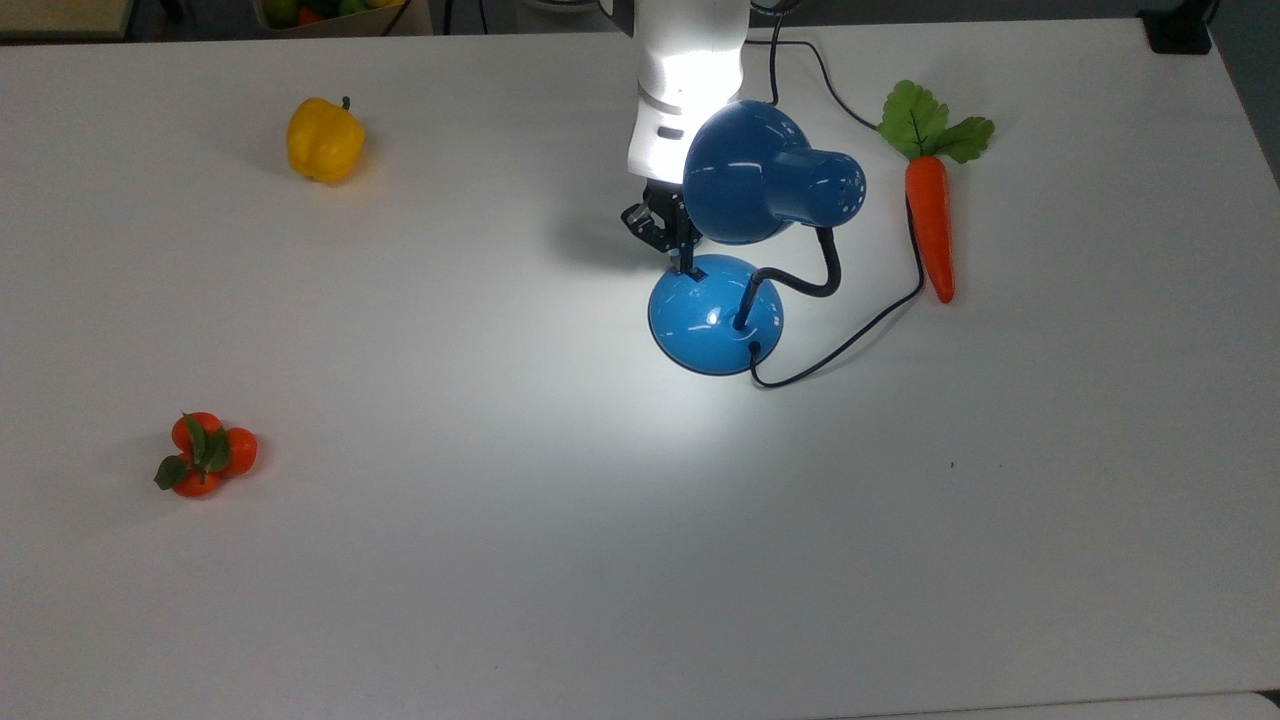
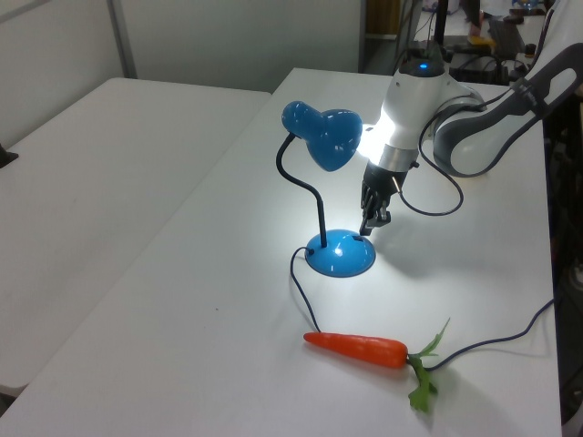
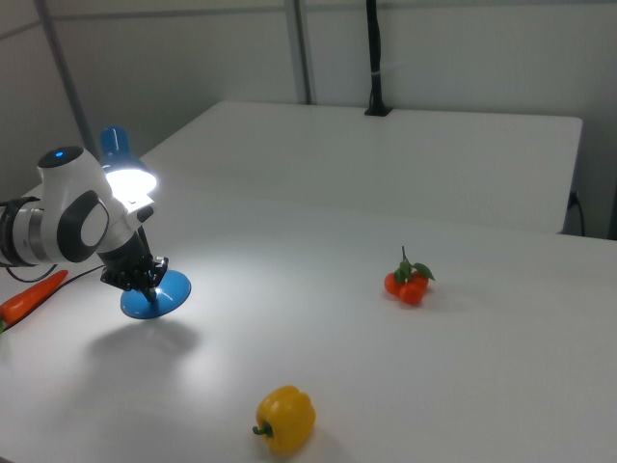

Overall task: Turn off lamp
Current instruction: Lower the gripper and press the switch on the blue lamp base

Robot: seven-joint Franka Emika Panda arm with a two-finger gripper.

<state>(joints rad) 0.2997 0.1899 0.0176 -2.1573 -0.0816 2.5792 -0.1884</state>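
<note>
Lamp (image 1: 715,315) shines on; closed gripper (image 1: 687,268) tip meets its base switch, the press apparently left to finish.

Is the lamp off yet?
No, the lamp is lit: a bright pool of light lies on the table around its base.

White arm reaching in from the top view's upper edge, wrist bending steeply downward, black gripper (image 1: 686,262) (image 2: 370,226) (image 3: 148,286) pointing down, its 2 fingers (image 1: 688,258) pressing together, tips touching the lamp (image 1: 714,314) base
</note>
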